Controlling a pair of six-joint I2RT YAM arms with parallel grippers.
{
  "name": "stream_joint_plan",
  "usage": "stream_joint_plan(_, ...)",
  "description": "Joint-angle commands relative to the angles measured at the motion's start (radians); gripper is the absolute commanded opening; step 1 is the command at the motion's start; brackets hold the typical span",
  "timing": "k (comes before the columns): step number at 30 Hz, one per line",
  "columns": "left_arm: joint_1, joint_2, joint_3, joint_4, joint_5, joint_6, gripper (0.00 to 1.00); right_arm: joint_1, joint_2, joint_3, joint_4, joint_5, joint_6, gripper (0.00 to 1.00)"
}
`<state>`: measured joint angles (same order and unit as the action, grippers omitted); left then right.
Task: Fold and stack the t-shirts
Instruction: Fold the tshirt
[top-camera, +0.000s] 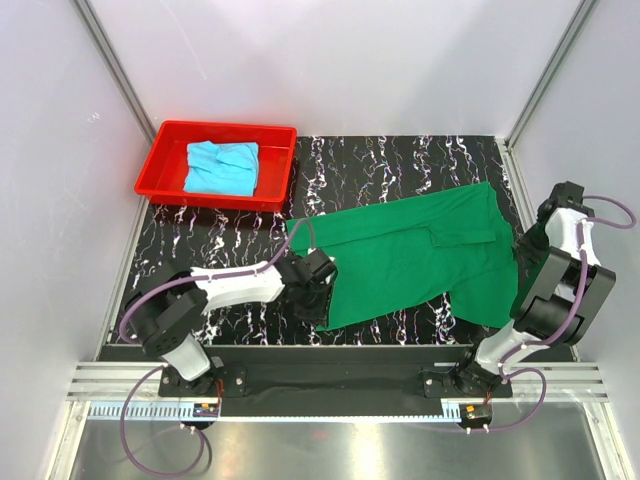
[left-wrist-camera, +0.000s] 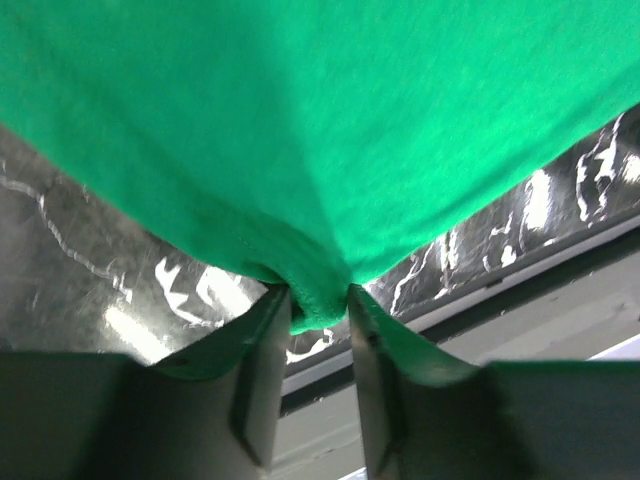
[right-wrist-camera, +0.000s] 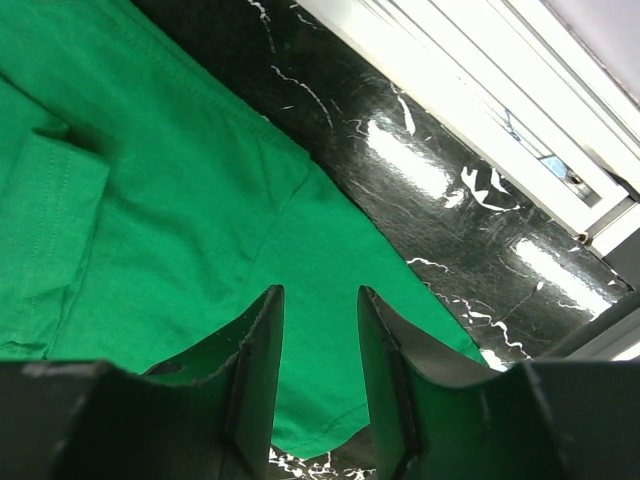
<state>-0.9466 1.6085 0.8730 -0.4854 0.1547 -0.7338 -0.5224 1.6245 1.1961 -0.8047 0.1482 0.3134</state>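
Left pincer pinches green t-shirt; blue t-shirt lies in red tray.

A green t-shirt lies spread on the black table, a light blue t-shirt in the red tray.

Overhead, wrist close-ups; shared green t-shirt
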Motion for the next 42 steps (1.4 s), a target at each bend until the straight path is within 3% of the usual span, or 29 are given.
stream_joint_plan(1, -0.003, 0.025, 0.023, -0.012, -0.021, 0.005, 0.32, -0.014, 0.011, 0.016, 0.01, 0.03, -0.016, 0.43)
stream_joint_plan(6, -0.003, 0.011, -0.015, -0.031, -0.034, -0.003, 0.26, -0.024, 0.024, 0.036, 0.009, 0.04, -0.022, 0.44)
stream_joint_plan(8, -0.003, 0.016, -0.019, -0.047, -0.044, -0.003, 0.17, -0.027, 0.029, 0.031, 0.012, 0.045, -0.019, 0.44)
stream_joint_plan(9, -0.003, 0.011, -0.022, -0.054, -0.05, -0.003, 0.06, -0.027, 0.028, 0.017, 0.013, 0.044, -0.022, 0.44)
stream_joint_plan(11, -0.003, -0.018, -0.028, -0.083, -0.087, -0.004, 0.0, -0.031, 0.023, -0.003, 0.03, 0.028, -0.034, 0.45)
stream_joint_plan(14, 0.0, -0.061, -0.029, -0.125, -0.139, 0.004, 0.0, -0.045, 0.009, -0.05, 0.055, -0.022, -0.056, 0.54)
stream_joint_plan(23, 0.04, -0.072, -0.066, -0.091, -0.161, 0.028, 0.0, -0.054, 0.011, -0.095, 0.084, -0.13, -0.109, 0.45)
stream_joint_plan(26, 0.04, -0.059, -0.045, -0.067, -0.121, 0.047, 0.0, -0.053, 0.012, -0.101, 0.079, -0.188, -0.111, 0.5)
stream_joint_plan(30, 0.042, -0.041, 0.0, -0.067, -0.11, 0.083, 0.0, -0.053, 0.035, -0.083, 0.058, -0.182, -0.109, 0.55)
stream_joint_plan(37, 0.058, -0.039, 0.046, -0.088, -0.093, 0.125, 0.0, -0.053, 0.104, -0.046, -0.074, -0.02, -0.051, 0.45)
stream_joint_plan(42, 0.072, -0.024, 0.058, -0.09, -0.083, 0.148, 0.0, -0.054, 0.104, -0.05, -0.091, 0.001, -0.03, 0.43)
